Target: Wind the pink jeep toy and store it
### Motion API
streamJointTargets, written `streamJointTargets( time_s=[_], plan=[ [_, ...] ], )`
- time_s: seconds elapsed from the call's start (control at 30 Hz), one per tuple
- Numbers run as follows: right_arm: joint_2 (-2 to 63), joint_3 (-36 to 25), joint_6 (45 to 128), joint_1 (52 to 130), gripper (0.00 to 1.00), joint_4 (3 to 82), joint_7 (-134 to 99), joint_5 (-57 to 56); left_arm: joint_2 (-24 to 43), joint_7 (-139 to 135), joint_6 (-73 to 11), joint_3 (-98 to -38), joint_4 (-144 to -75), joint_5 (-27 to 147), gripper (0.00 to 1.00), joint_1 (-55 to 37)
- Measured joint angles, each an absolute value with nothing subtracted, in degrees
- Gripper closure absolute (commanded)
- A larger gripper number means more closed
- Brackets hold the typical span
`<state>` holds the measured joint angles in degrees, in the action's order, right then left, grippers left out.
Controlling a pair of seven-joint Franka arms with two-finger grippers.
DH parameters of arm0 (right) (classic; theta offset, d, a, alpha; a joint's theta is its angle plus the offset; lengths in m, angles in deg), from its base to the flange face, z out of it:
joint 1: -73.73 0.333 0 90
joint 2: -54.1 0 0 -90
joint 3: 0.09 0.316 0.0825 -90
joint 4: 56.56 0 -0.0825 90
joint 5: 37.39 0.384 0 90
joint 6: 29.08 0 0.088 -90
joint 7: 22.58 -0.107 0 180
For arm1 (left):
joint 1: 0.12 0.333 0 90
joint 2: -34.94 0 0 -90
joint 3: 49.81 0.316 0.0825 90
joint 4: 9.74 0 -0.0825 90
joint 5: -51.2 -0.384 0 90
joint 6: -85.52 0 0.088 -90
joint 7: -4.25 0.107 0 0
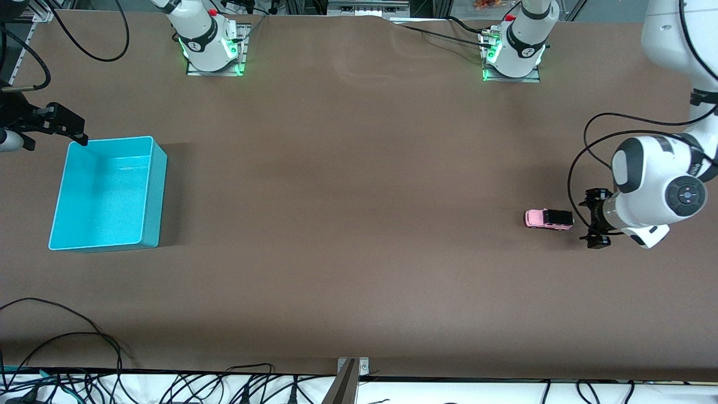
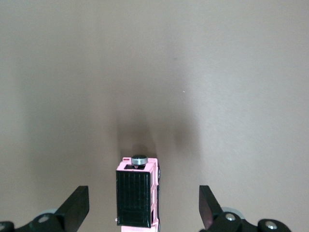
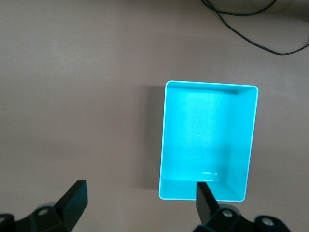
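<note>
Both grippers are spread wide and hold nothing. Left gripper (image 1: pixel 595 219) is moving above the table near the pink jeep toy (image 1: pixel 548 219), which stands on the table (image 1: pixel 359 224) toward the left arm's end. Right gripper (image 1: pixel 61 124) waits above the table beside the turquoise bin (image 1: pixel 154 191), at the right arm's end.

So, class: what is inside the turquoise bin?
Nothing shows inside the turquoise bin: its bare floor is visible in the front and right wrist views. In the right wrist view one finger of the open right gripper covers a small patch of the floor and rim.
</note>
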<state>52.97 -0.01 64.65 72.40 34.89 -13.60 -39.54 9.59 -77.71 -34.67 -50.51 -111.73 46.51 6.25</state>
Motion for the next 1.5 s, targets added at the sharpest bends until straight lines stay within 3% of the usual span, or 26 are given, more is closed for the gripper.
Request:
streamJointTargets(
  time_s=[0.57,0.93,1.5],
  plan=[
    [52.97,0.0,64.65,72.4,0.0,34.89,-13.6,-39.54,16.55,-61.75,-30.91,-52.91,-106.82,46.5,0.0,6.14],
    [52.97,0.0,64.65,72.4,0.0,34.89,-13.6,-39.54,17.3,-33.4,-22.22,-53.23,-98.78,46.48,0.0,6.06],
    [52.97,-0.01,64.68,72.4,0.0,34.89,-13.6,-39.54,17.3,-9.31,-21.17,-53.63,-93.77,49.59,0.0,6.08]
  ],
)
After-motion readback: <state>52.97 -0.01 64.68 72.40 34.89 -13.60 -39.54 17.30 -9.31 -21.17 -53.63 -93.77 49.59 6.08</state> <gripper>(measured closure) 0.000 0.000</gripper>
